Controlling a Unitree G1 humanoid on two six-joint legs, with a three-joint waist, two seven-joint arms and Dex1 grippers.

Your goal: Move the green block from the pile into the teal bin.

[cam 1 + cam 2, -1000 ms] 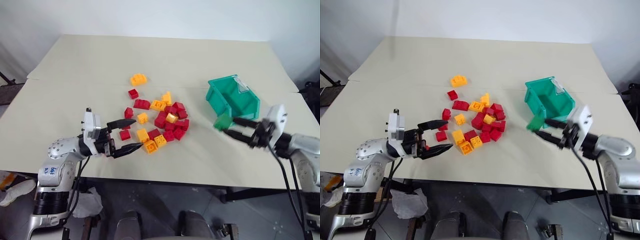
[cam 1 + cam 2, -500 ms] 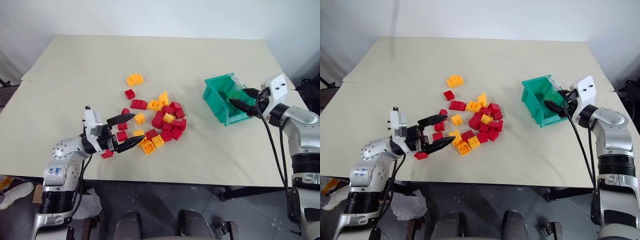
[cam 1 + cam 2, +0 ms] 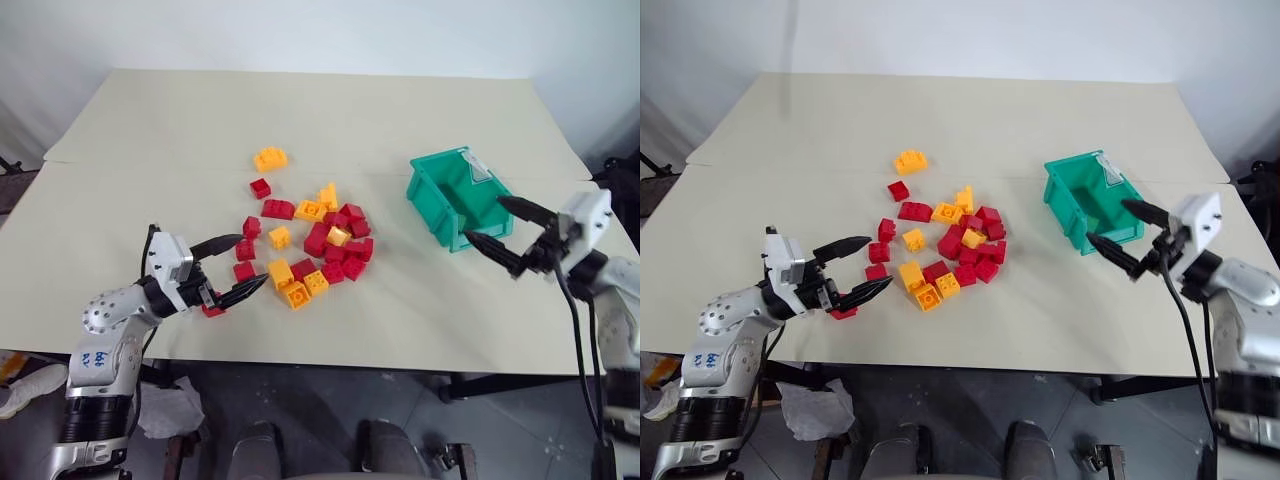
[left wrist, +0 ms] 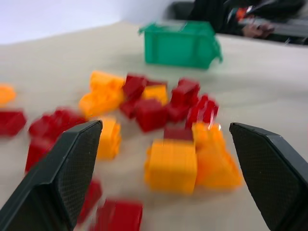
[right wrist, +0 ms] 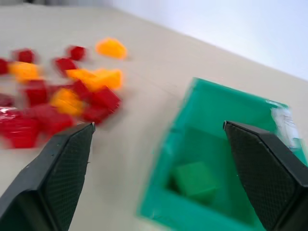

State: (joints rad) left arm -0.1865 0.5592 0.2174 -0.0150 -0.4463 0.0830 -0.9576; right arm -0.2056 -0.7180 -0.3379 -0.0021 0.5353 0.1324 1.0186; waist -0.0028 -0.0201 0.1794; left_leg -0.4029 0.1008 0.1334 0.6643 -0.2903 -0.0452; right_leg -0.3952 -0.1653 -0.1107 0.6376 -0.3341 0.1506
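Green block [image 5: 194,179], seemingly cube-like, lies inside teal bin [image 5: 219,103]; right gripper [image 3: 512,232] spread, empty.

The green block [image 5: 195,179], a small plain brick, lies on the floor inside the teal bin [image 3: 432,196], a rectangular open-topped tub with a clear label tab. The pile [image 3: 310,245] of red and yellow-orange bricks lies scattered well left of the bin.
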